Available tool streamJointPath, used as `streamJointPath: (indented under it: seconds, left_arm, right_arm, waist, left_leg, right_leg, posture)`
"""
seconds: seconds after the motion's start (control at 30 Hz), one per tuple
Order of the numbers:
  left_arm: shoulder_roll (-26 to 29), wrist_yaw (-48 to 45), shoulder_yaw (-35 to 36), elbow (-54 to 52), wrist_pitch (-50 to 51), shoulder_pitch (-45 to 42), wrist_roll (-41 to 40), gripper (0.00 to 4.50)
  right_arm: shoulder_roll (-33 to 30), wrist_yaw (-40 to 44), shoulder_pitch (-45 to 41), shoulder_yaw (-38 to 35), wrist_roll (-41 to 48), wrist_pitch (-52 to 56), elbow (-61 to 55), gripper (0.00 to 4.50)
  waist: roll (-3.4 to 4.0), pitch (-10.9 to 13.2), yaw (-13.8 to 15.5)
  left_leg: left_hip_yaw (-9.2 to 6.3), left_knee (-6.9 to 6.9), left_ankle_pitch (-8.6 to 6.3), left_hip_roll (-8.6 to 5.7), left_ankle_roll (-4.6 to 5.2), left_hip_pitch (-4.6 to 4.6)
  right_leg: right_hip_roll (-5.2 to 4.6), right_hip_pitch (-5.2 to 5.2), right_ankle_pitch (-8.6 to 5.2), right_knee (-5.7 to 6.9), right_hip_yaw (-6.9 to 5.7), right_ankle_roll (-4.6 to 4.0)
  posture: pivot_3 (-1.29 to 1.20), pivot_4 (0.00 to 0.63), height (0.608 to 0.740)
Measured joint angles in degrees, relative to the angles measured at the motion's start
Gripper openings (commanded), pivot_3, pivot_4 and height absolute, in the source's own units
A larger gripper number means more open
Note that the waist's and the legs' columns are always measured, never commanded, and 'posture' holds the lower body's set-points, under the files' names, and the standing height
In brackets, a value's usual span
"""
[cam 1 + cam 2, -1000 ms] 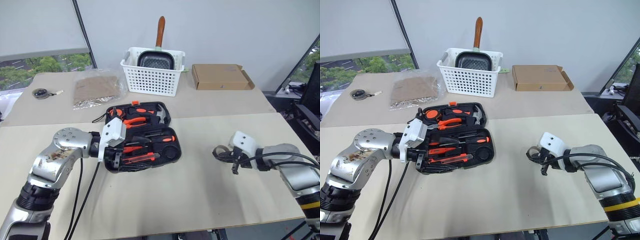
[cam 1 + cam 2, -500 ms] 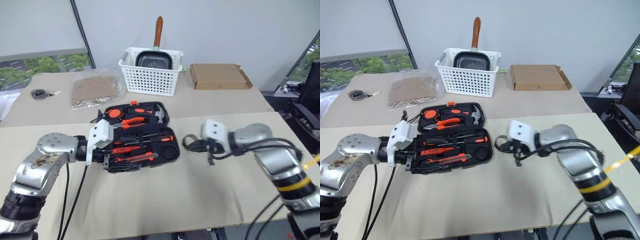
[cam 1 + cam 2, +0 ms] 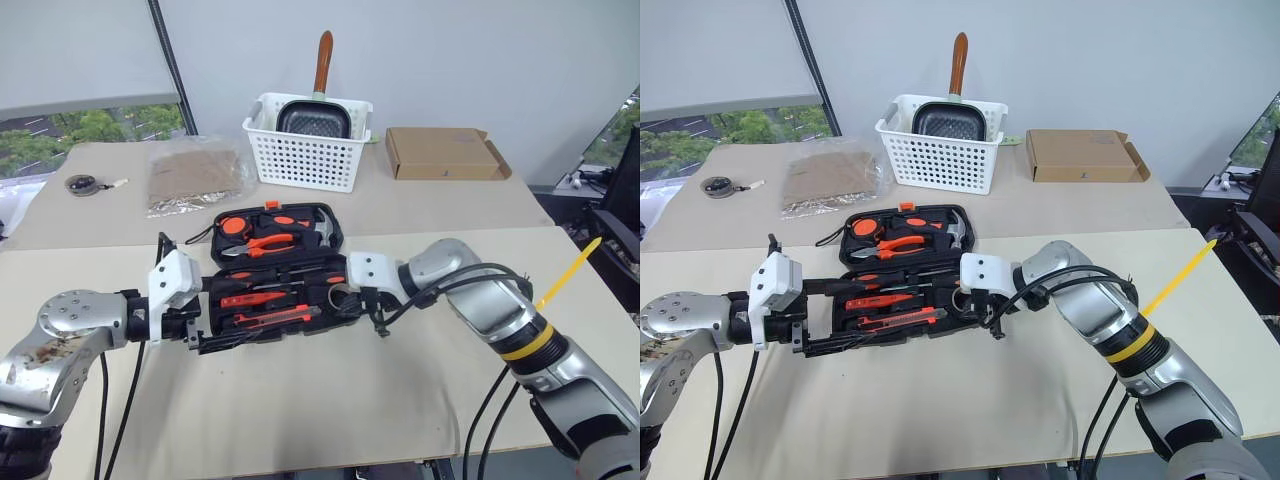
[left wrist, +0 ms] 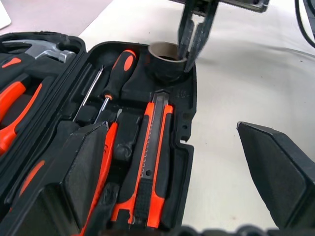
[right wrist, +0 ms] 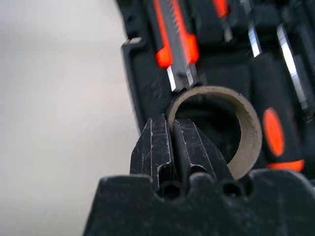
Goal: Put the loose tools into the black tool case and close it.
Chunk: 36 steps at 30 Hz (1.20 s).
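The right tool [image 5: 172, 147] grips the tape roll's [image 4: 167, 60] wall over the round recess in the black tool case [image 3: 335, 238], mid-surface. The left tool [image 4: 182, 172] is open. Risk: the pinched wall may drag the roll out on release. The roll's bore points upward.

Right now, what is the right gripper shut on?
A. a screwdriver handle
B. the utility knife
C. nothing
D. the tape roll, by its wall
D: the right gripper pinches the wall of the tape roll, one finger inside the ring and one outside, over the corner recess of the case.
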Motion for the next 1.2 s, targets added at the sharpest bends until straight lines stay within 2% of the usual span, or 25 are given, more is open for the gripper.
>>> streamJointPath:
  seconds: [0.1, 0.37, 0.47, 0.57, 0.7, 0.83, 1.03, 1.2]
  left_arm:
    - [0.0, 0.2, 0.1, 0.0, 0.0, 0.0, 0.0, 4.50]
    - [0.3, -0.1, 0.1, 0.4, -0.2, 0.1, 0.0, 4.50]
    - [0.1, 0.0, 0.1, 1.4, -0.6, -0.2, 0.0, 4.50]
    - [-2.7, 1.7, 1.5, 6.2, -1.8, -1.2, 0.0, 4.50]
    - [-7.0, 7.5, 1.7, 16.5, -4.6, -4.6, 2.8, 4.50]
    - [-10.6, 14.2, 2.7, 28.6, -2.2, -12.5, 3.2, 4.50]
    - [-13.3, 22.3, 6.5, 45.6, 0.2, -23.1, 2.7, 4.50]
    - [-14.6, 23.8, 6.4, 55.6, 2.1, -28.5, 2.9, 4.50]
  right_arm:
    - [0.0, 0.7, 0.0, 0.0, 0.2, 0.8, 0.0, 1.58]
    - [-0.5, 0.5, 0.0, -1.5, 0.5, 1.5, -1.1, 4.46]
    - [-0.2, -0.6, 0.0, -3.5, 0.5, 1.7, -0.6, 4.46]
    - [4.3, -5.5, -0.6, -7.2, 0.6, 1.7, 4.7, 4.46]
    - [12.5, -15.2, -3.5, -14.6, 1.5, 1.4, 17.3, 4.46]
    - [19.4, -24.5, -8.2, -23.0, 3.4, -0.5, 33.4, 4.46]
    - [24.5, -31.0, -15.4, -32.1, 7.5, -1.7, 55.6, 4.46]
    - [26.5, -34.9, -23.4, -39.5, 10.8, -3.5, 70.1, 4.46]
  waist:
    - [0.00, 0.0, 0.0]
    - [0.00, 0.0, 0.0]
    - [0.00, 0.0, 0.0]
    - [-0.01, 0.0, -0.1]
    - [-0.05, 0.0, -0.2]
    - [-0.09, 0.0, -0.1]
    - [-0.15, 0.0, -1.3]
    - [-0.16, 0.0, -2.0]
  left_leg:
    - [-0.01, -0.01, -0.05, 0.03, 0.09, 0.04]
    - [-0.01, -0.01, -0.04, 0.06, 0.08, 0.04]
    - [-0.01, -0.01, -0.04, 0.05, 0.08, 0.04]
    - [0.01, -0.01, -0.01, 0.06, 0.05, 0.05]
    - [0.02, 0.00, 0.13, 0.08, -0.08, 0.09]
    - [0.01, -0.03, 0.29, 0.07, -0.17, 0.04]
    - [0.03, -0.08, 0.49, 0.03, -0.47, -0.01]
    - [0.06, -0.13, 0.48, 0.02, -0.48, -0.01]
  right_leg:
    - [0.03, 0.00, 0.00, 0.06, 0.00, -0.01]
    - [0.05, -0.02, 0.03, 0.09, 0.00, -0.05]
    - [0.05, -0.02, 0.03, 0.08, 0.00, -0.06]
    - [0.08, -0.03, 0.08, 0.09, 0.00, -0.13]
    - [0.14, -0.02, 0.17, 0.21, -0.01, -0.27]
    - [0.14, -0.06, 0.26, 0.34, -0.07, -0.41]
    - [0.12, -0.07, 0.46, 0.64, -0.03, -0.71]
    - [0.09, -0.08, 0.46, 0.61, -0.03, -0.70]
  posture:
    - [0.00, 0.150, 0.700]
    - [0.00, 0.150, 0.700]
    - [0.00, 0.150, 0.700]
    - [0.00, 0.150, 0.700]
    - [0.00, 0.150, 0.700]
    - [0.00, 0.150, 0.700]
    - [0.00, 0.150, 0.700]
    - [0.00, 0.150, 0.700]
